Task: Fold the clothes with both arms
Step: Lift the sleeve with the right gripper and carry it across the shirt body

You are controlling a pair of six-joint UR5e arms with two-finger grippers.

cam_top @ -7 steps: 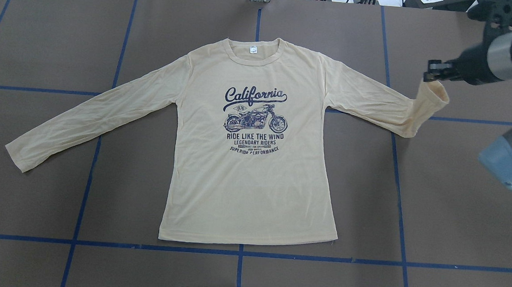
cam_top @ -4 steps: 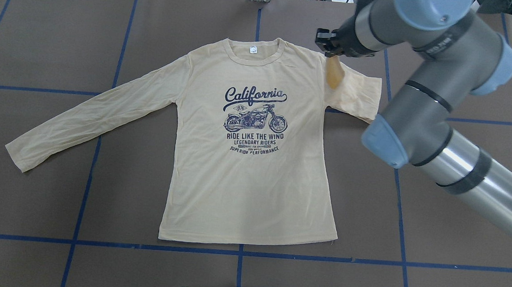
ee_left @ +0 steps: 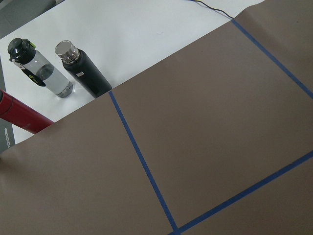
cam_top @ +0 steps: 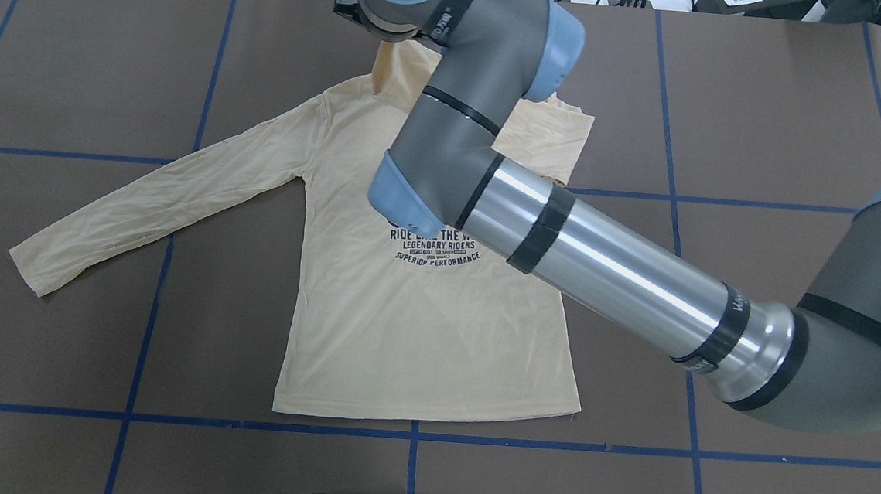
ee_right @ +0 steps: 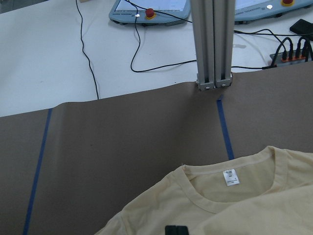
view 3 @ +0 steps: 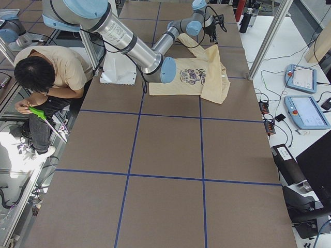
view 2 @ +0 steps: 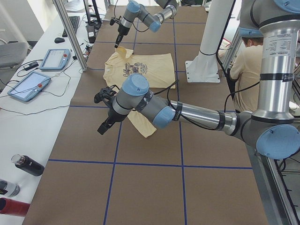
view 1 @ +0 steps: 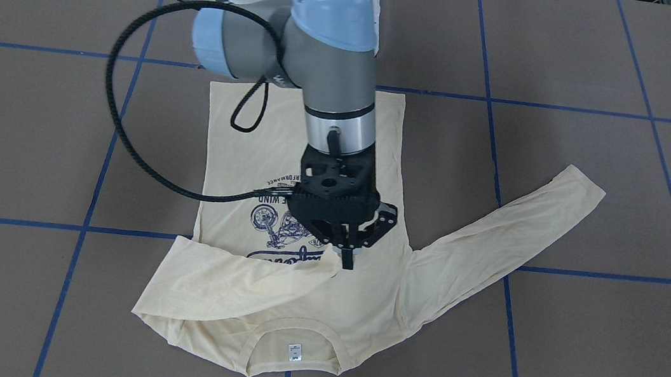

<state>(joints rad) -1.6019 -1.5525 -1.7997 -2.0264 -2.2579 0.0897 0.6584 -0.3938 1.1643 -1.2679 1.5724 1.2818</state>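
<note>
Getting somewhere: right gripper (view 1: 348, 255), pinching the sleeve cuff (view 1: 323, 265), just dragged it across the T-shirt (cam_top: 418, 338). Left gripper (view 2: 101, 130)? Empty; can't tell if it's open.

You've got the overhead behind the robot looking forward and down on the shirt (cam_top: 419, 331), front camera facing it steeply from across, same shirt flipped, both end cameras far off along the table (view 2: 150, 187), left wrist close over table and bottles (ee_left: 80, 73), right wrist low by the collar (ee_right: 205, 199)

We see the cream T-shirt (cam_top: 419, 331) print-up mid-surface, one sleeve (view 1: 235, 275) held across its chest in the right arm (cam_top: 602, 266)'s jaws.
</note>
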